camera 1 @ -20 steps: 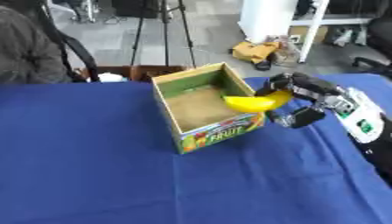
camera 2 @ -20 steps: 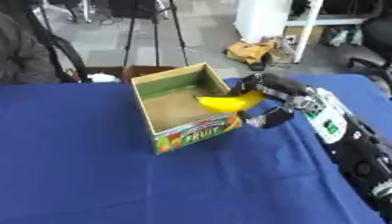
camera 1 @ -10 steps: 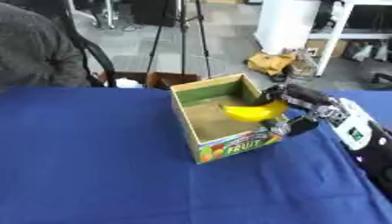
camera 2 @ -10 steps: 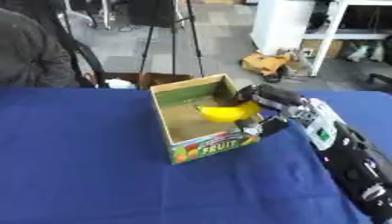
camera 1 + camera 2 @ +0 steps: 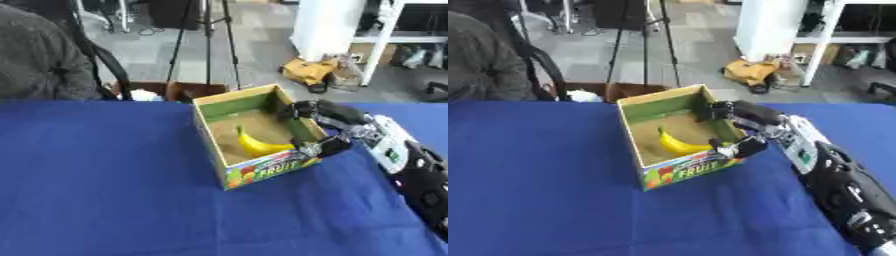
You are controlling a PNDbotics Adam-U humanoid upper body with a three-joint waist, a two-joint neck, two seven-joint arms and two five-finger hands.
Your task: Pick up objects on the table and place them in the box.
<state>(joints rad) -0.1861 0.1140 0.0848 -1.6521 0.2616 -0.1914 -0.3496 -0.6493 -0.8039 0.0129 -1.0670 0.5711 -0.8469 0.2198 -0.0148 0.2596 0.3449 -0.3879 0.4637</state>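
Note:
A yellow banana (image 5: 256,145) lies on the floor of the open cardboard fruit box (image 5: 229,106), near its front wall. My right hand (image 5: 331,118) reaches in from the right and hangs over the box's right wall. Its fingers (image 5: 293,108) stretch over the far part of the wall and its thumb (image 5: 313,148) points at the front right corner, close to the banana's tip. The hand is open and the fingers are off the banana. My left hand shows in no view.
The box stands on a blue tablecloth (image 5: 105,190) that covers the table. A person in a grey top (image 5: 39,65) sits at the far left edge. Tripod legs, a chair and clutter stand on the floor beyond the table.
The banana, held over the box a second ago, now lies inside it. My right hand has opened and let it go. The camera has shifted, so the whole picture has moved.

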